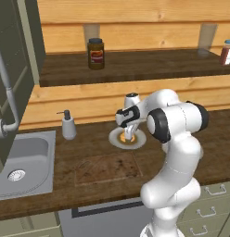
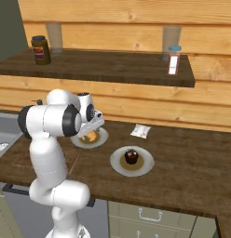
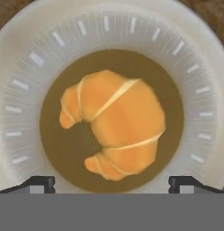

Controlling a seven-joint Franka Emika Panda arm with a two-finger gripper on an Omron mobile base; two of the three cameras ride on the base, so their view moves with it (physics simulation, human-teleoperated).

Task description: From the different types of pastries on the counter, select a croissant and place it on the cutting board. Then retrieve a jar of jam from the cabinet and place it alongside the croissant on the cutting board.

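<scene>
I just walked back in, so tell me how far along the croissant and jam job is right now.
Nothing looks finished yet: the cutting board is bare. In hand: the open gripper hangs right over the croissant, which lies on its plate, ungrasped. Left: grasp it, move it to the board, then fetch the jam. No small red-topped jar is visible; the shelf shows a dark-brown jar and a blue-lidded jar.

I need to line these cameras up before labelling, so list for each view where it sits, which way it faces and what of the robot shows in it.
Left base view: behind the arm to its left, facing forward and down over the counter; the white arm rises lower right, its gripper over the croissant.
Right base view: behind to its right, same direction; the arm rises lower left, beside the cupcake.
Hand view: on the hand, looking down at the croissant on its plate; open finger tips at the bottom.
All three views share the croissant's plate.
</scene>
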